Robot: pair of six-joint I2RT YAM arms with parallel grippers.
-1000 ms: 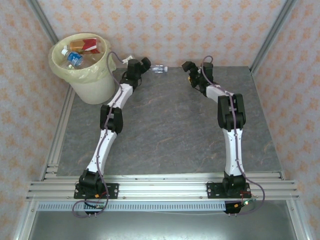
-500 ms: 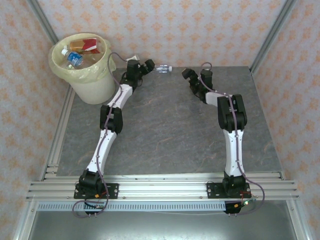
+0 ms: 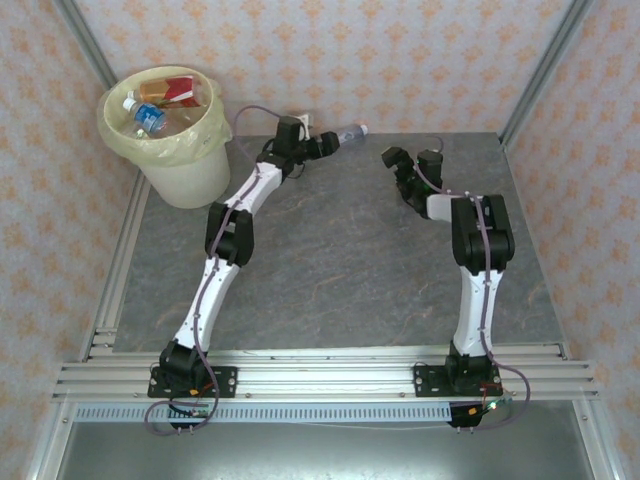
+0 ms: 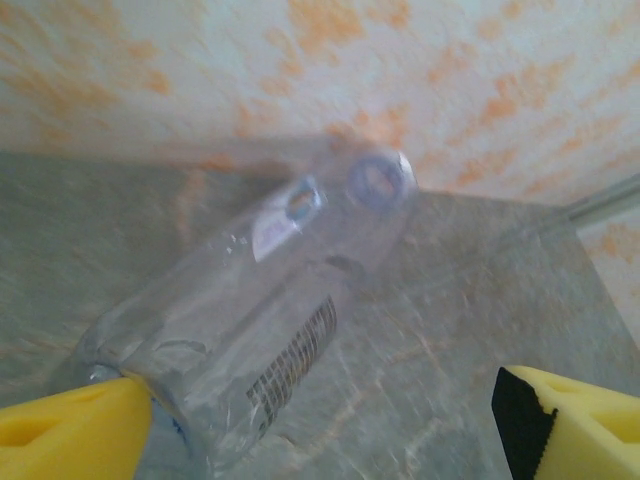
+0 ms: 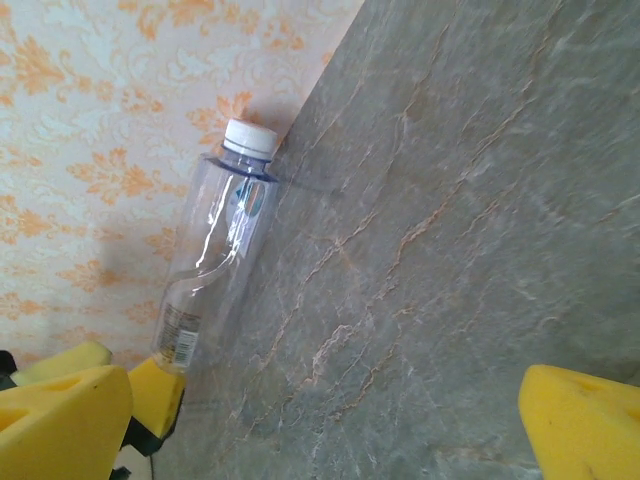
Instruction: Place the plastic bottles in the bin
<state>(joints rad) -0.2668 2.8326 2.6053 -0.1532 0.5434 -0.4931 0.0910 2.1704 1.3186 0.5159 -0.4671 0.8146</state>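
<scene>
Left wrist: clear bottle (image 4: pixel 250 330) lies base-first within left gripper (image 4: pixel 320 400).

The round cream-white bin (image 3: pixel 188 175) holds several plastic bottles (image 3: pixel 150 118). Right of the bin, a clear plastic bottle (image 3: pixel 347 131) lies at the far edge of the grey worktop (image 3: pixel 330 260), just beside the left pincer (image 3: pixel 327 143).

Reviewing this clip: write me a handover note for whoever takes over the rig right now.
Left gripper: open, straddling the clear bottle, one of its fingers at the base; not gripped.
Right gripper: open, empty, apart to the bottle's right.
Clear bottle: lying at the table far edge, by the wall.
Done: several bottles lie in the bin.
Left: grip this bottle, carry it to the bin, drop it.
</scene>
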